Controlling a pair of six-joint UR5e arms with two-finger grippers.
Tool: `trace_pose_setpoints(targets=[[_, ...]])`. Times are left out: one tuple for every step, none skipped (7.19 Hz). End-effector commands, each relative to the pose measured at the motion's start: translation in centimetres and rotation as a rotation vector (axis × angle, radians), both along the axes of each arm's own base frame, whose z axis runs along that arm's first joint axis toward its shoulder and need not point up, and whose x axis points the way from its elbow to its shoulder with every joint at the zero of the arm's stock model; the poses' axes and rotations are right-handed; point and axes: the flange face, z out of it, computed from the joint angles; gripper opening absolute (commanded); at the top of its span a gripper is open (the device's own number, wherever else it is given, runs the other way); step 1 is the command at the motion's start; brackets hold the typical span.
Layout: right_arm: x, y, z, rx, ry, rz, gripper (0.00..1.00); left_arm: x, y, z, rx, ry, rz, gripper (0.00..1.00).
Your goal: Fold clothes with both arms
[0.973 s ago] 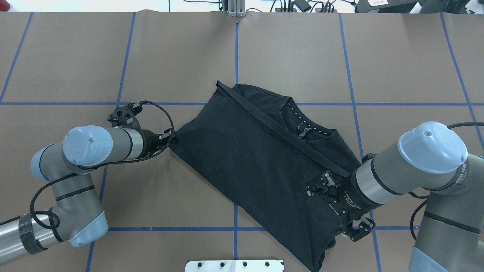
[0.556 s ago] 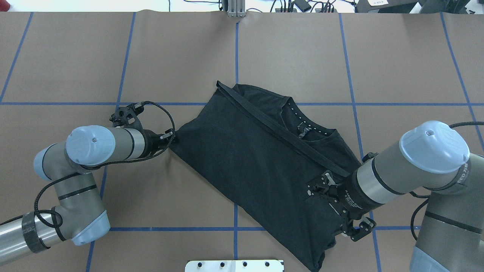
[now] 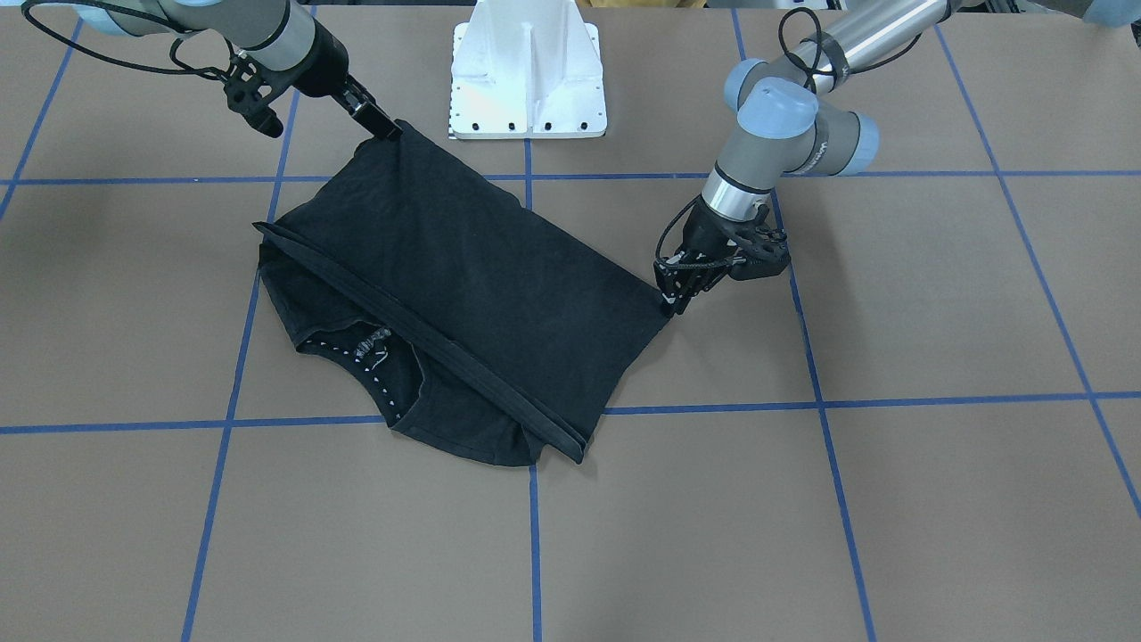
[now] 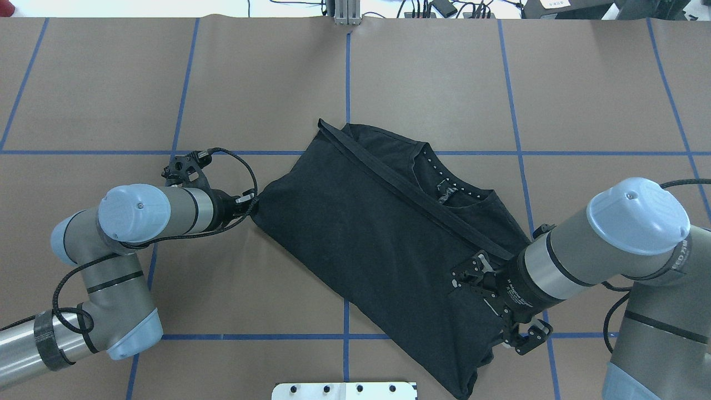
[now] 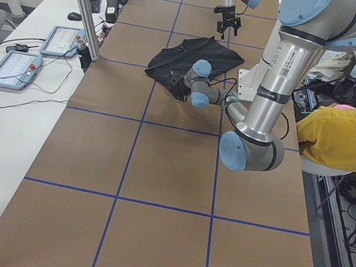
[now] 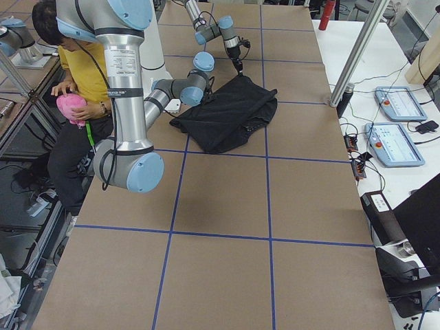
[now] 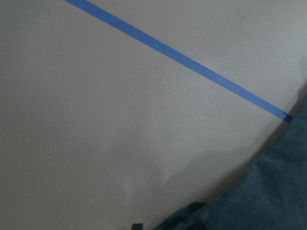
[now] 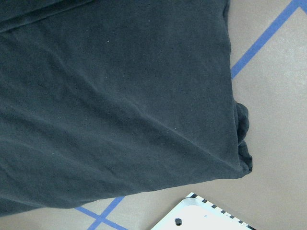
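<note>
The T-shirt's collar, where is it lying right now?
In the overhead view the collar lies right of centre on the black T-shirt, just beyond the folded-over hem band and near the wrist of the right arm.

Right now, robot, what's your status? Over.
Left gripper closing at one T-shirt corner, right gripper open near another. T-shirt half folded, collar showing. White base close by.

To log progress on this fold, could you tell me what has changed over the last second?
The left arm crept slightly toward the table's middle, the left gripper closing at the T-shirt corner. Nothing was taken hold of or let go. The right arm barely moved, the right gripper stays open, and the T-shirt stays folded over itself.
</note>
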Motion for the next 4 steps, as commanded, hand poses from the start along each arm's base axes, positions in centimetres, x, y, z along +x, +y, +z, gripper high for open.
trace_pose_setpoints(targets=[[0.0, 0.0, 0.0, 0.000, 0.000, 0.000, 1.00, -0.2, -0.4, -0.1, 0.008, -0.001, -0.017, 0.00], [0.1, 0.0, -0.1, 0.002, -0.003, 0.002, 1.00, -1.3, -1.6, -0.7, 0.025, 0.001, -0.037, 0.00], [0.3, -0.3, -0.2, 0.002, -0.004, 0.008, 1.00, -1.9, -3.0, -1.0, 0.089, -0.027, -0.028, 0.00], [0.5, -0.5, -0.2, 0.002, -0.004, 0.014, 1.00, -3.5, -7.3, -2.9, 0.162, -0.043, -0.065, 0.00]])
